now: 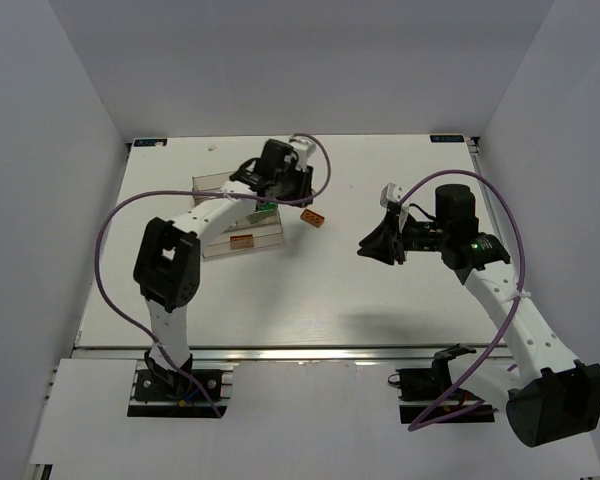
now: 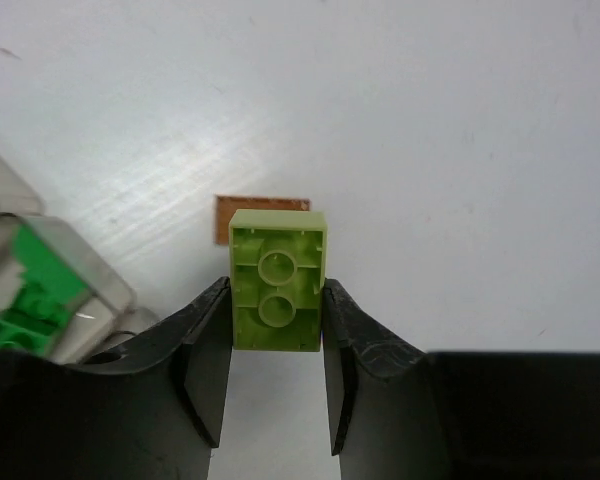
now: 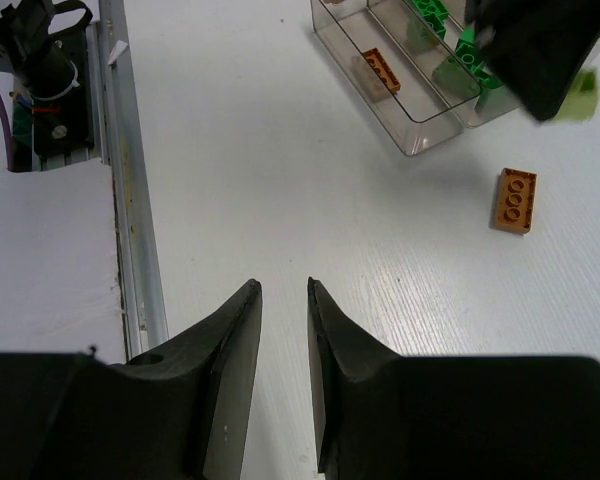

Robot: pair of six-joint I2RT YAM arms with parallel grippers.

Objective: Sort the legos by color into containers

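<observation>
My left gripper (image 2: 277, 292) is shut on a lime brick (image 2: 278, 250), underside facing the camera, held above the table just right of the clear containers (image 1: 215, 186). In the top view the left gripper (image 1: 292, 186) hangs over the containers' far right end. An orange brick (image 1: 313, 218) lies on the table just beyond it; it also shows in the right wrist view (image 3: 515, 198) and peeks out behind the lime brick (image 2: 223, 218). Dark green bricks (image 3: 468, 48) and an orange brick (image 3: 380, 70) lie in separate bins. My right gripper (image 3: 285, 290) is open and empty, well right of the containers.
The containers (image 3: 410, 135) stand at the table's far left centre. A metal rail (image 3: 130, 200) runs along the near table edge by the arm bases. White walls enclose the table on three sides. The right gripper (image 1: 373, 246) hovers over bare table at mid right.
</observation>
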